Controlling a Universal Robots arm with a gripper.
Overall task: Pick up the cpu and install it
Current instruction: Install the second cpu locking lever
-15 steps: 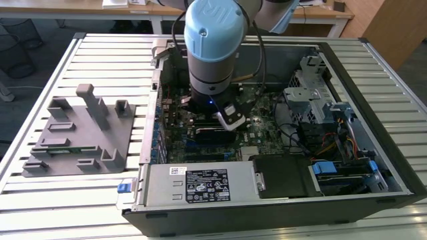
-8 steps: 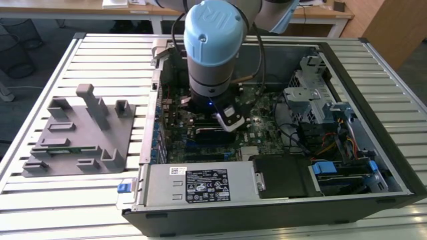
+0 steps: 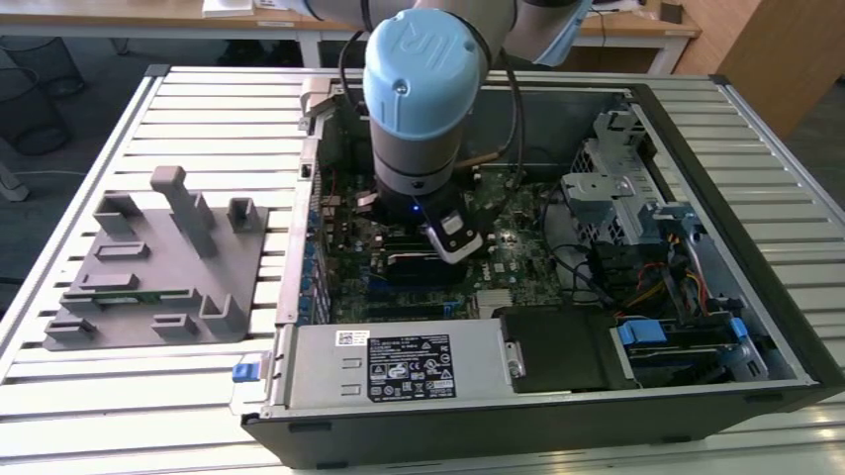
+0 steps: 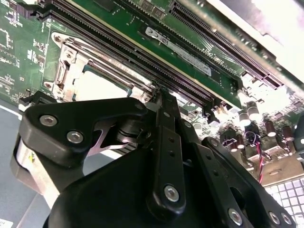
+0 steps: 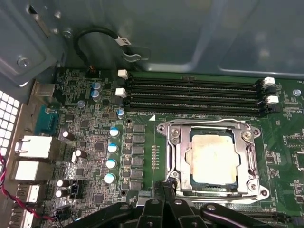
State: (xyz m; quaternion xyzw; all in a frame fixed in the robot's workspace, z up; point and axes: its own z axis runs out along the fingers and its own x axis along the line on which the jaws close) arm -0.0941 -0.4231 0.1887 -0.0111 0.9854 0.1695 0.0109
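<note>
We work inside the computer case (image 3: 739, 327), above the motherboard (image 5: 95, 147). The cpu (image 5: 212, 159) already lies in the socket frame (image 5: 173, 156). Our gripper (image 5: 164, 186) is clenched, empty, its tip at the frame's edge. We advise gentle, vertical contact there, avoiding lateral load.

The arm (image 3: 420, 109) was a thick grey cylinder with a pale blue cap bearing a raised emblem. A black cable (image 3: 517, 119) ran down beside it. Below sat a black wrist section with a small blue light and a white block. The hand (image 4: 156, 156) was matte black, built of linked plates joined by silver screws.
</note>
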